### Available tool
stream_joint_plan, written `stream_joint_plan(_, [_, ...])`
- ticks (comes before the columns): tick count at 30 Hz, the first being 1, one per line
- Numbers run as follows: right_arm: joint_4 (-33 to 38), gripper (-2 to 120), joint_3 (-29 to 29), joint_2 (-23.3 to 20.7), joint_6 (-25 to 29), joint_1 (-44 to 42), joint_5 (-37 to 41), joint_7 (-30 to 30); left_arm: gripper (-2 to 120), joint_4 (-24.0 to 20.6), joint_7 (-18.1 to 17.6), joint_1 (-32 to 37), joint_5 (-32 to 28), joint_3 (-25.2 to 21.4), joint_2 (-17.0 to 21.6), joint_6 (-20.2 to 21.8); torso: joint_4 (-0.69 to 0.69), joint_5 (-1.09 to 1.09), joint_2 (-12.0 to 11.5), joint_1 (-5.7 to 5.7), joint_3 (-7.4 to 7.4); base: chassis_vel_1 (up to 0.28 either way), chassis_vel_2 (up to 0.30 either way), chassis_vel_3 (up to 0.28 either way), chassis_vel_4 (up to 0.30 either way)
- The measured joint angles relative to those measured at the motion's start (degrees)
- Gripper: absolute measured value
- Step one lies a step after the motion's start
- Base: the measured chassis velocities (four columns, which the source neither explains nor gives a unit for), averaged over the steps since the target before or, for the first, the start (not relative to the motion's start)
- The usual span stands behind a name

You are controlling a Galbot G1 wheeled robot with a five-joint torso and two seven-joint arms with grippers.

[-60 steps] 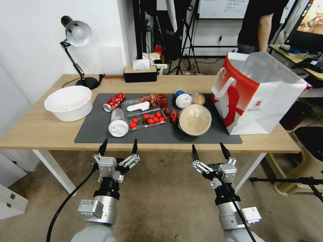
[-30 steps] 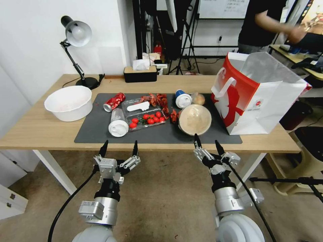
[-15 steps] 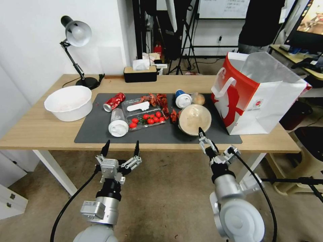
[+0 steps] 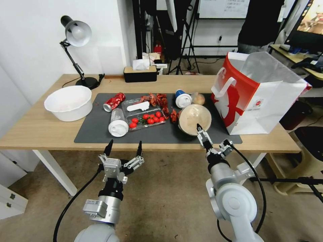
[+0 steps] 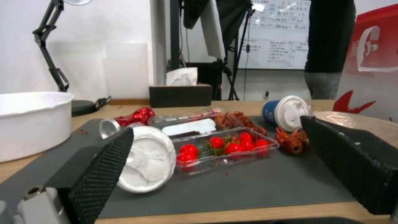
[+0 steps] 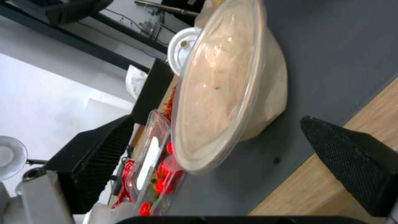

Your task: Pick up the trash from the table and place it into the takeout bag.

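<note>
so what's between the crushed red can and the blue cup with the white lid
In the head view, a clear plastic tray holding a white strip, then red crayfish shells, lie between the crushed red can and the blue white-lidded cup.

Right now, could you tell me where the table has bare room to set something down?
Bare wood lies on the table in front of the white bowl, and behind the mat between tissue box and takeout bag. The mat's middle is crowded with trash.

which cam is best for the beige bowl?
Right wrist view: the bowl sits close between the open right tool tips, its clear lid and side plain. Head view shows it whole but small on the mat. Left wrist view catches just its rim.
</note>
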Motion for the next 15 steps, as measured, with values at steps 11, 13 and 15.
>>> stream_joint_plan(11, [-3.1,77,0.2,1.3,-1.8,5.2,7.7,6.2,100,0.5,-0.1,-0.3,-0.3,0.1,0.3,0.1,0.00,0.00,0.0,-0.01,0.00,0.000,0.000,0.000,0.000])
stream_joint_plan(13, [-3.4,67,0.3,1.3,-1.8,5.3,8.6,6.4,100,0.5,-0.1,-0.2,-0.3,0.0,0.3,0.1,0.00,0.00,0.0,0.00,0.00,0.000,0.000,0.000,0.000])
stream_joint_plan(15, [-3.5,62,0.4,1.3,-1.8,5.3,8.8,6.5,100,0.5,-0.2,-0.2,-0.4,0.1,0.3,0.1,0.00,0.00,0.0,0.00,0.00,0.000,0.000,0.000,0.000])
